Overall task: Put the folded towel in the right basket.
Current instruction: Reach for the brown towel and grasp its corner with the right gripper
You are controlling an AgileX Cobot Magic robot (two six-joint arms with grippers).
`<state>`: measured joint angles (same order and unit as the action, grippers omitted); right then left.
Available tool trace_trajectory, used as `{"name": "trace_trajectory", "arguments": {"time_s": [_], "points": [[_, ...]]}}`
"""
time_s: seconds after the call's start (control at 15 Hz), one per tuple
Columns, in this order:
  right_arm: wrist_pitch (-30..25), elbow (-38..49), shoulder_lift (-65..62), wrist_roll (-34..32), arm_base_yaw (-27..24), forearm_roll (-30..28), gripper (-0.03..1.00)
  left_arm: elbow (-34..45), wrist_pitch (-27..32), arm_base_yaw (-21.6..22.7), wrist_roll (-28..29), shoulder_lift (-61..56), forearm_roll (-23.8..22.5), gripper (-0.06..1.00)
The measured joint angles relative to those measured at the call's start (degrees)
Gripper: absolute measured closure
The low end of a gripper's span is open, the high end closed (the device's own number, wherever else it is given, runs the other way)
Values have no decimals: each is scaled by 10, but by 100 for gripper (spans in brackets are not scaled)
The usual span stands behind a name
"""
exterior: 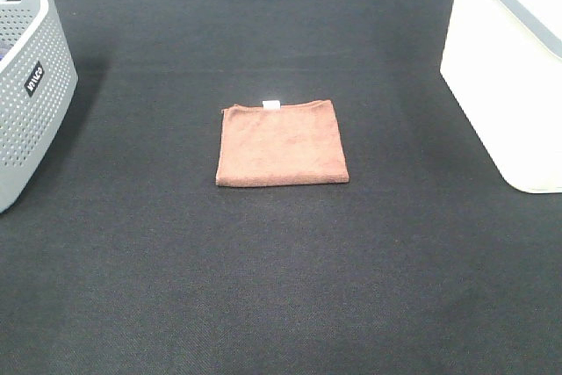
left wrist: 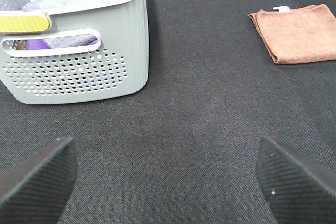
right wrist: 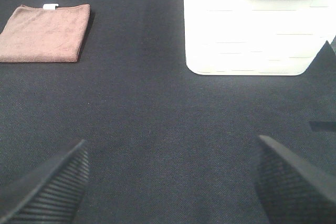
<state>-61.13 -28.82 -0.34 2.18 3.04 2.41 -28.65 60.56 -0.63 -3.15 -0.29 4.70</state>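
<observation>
Black cloth-covered table (exterior: pixel 281 305) is being viewed with a towel waiting on it and nothing yet being gripped.

Jaws of the left gripper (left wrist: pixel 165 166) are being held wide apart over bare cloth, and those of the right gripper (right wrist: pixel 172 161) are likewise being held apart and empty, presumably so that either can be lowered over a towel edge. Farther out, the folded brown towel (exterior: pixel 282 143) is lying flat at the middle of the table, its white tag (exterior: pixel 272 104) at the far edge, well apart from both grippers and touching neither basket. The white basket (exterior: pixel 509 76) is standing at the right side, nearer the right gripper, so that arm is being judged the likelier one for the pick and carry. The grey perforated basket (exterior: pixel 31 103), holding other fabrics, is standing at the left and is not being called for.
</observation>
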Motion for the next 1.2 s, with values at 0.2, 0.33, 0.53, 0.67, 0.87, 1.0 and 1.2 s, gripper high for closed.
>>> {"name": "trace_trajectory", "arguments": {"time_s": [0.2, 0.33, 0.53, 0.67, 0.87, 1.0, 1.2], "points": [[0, 0, 0, 0, 0, 0, 17, 0, 0, 0, 0, 0, 0, 7], [0, 0, 0, 0, 0, 0, 17, 0, 0, 0, 0, 0, 0, 7], [0, 0, 0, 0, 0, 0, 17, 0, 0, 0, 0, 0, 0, 7], [0, 0, 0, 0, 0, 0, 17, 0, 0, 0, 0, 0, 0, 7], [0, 0, 0, 0, 0, 0, 17, 0, 0, 0, 0, 0, 0, 7], [0, 0, 0, 0, 0, 0, 17, 0, 0, 0, 0, 0, 0, 7], [0, 0, 0, 0, 0, 0, 17, 0, 0, 0, 0, 0, 0, 7]]}}
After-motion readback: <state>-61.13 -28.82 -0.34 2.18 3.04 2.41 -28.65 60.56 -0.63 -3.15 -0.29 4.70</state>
